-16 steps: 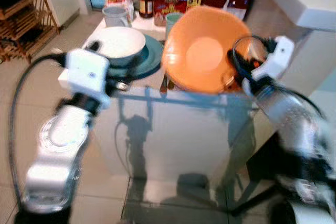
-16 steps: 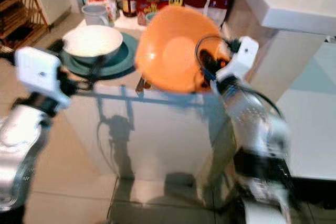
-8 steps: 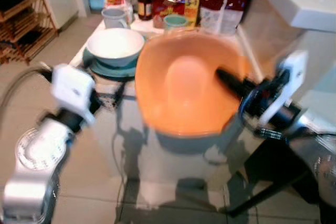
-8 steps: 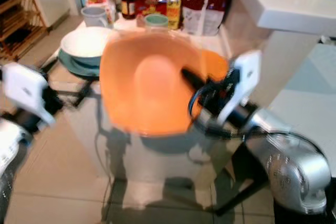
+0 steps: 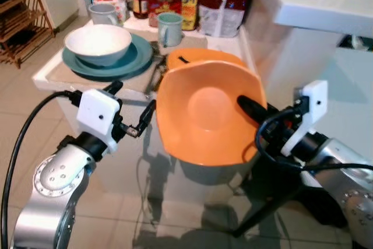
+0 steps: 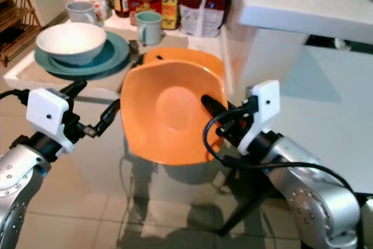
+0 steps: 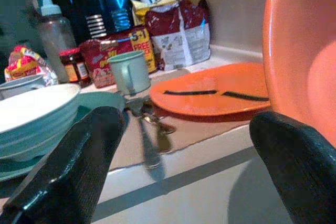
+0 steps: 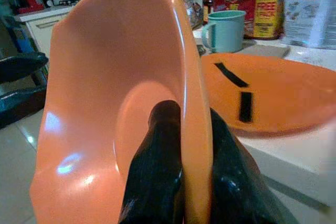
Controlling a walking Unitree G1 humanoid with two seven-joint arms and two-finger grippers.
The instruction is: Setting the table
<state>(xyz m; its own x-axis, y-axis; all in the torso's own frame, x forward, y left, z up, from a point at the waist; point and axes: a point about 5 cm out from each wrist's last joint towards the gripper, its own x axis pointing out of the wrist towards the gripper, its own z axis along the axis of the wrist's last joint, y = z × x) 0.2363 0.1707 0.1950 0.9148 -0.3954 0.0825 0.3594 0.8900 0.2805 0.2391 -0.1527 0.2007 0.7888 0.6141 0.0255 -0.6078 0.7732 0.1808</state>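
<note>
At frame centre, the right gripper (image 5: 252, 109) pinches the orange bowl (image 5: 204, 115) by its rim, not yet placed; the left gripper (image 5: 137, 118) hangs open beside it.

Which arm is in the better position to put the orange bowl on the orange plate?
The right. The right gripper already pinches the rim of the orange bowl, which hangs in front of the orange plate. The left gripper is open, beside the bowl, holding nothing.
</note>
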